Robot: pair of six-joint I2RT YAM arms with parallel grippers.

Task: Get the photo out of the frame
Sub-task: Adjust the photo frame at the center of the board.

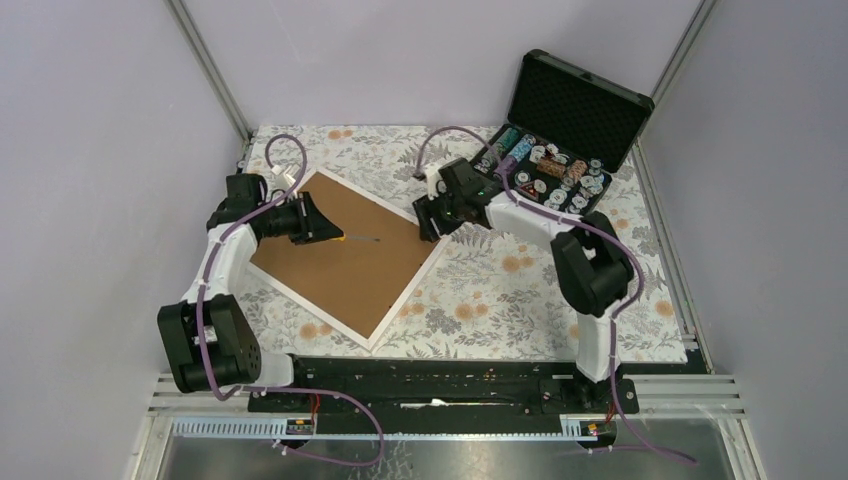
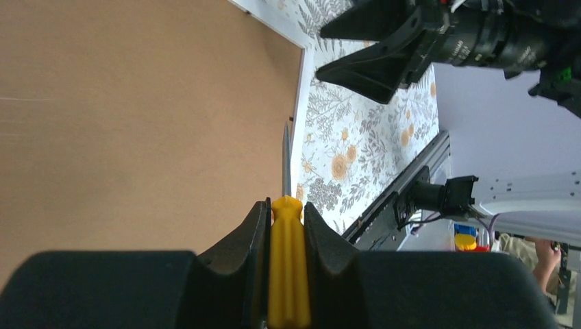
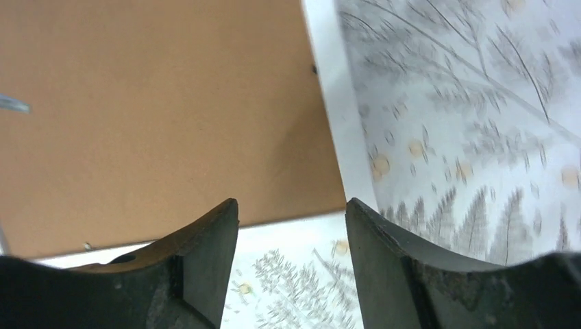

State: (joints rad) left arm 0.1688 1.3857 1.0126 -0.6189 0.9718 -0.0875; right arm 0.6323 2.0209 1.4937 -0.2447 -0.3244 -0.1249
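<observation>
The frame [image 1: 340, 258] lies face down on the floral cloth, brown fibreboard back up, with a narrow white border [image 1: 405, 296] round it. The photo is hidden beneath that back. My left gripper [image 1: 325, 232] hovers over the frame's upper left part, shut on a yellow-handled screwdriver [image 2: 288, 264]. The thin metal shaft [image 2: 286, 161] reaches toward the frame's right edge. My right gripper [image 1: 428, 225] hangs over the frame's right corner [image 3: 329, 199], open, with nothing between its fingers [image 3: 212, 233]. The brown back [image 3: 157, 103] fills the upper left of the right wrist view.
An open black foam-lined case [image 1: 575, 105] with poker chips [image 1: 545, 170] stands at the back right. The floral tablecloth [image 1: 520, 280] covers the table. Purple walls and metal posts [image 1: 215, 70] enclose the sides. The arm bases sit on the black rail [image 1: 430, 385] at the near edge.
</observation>
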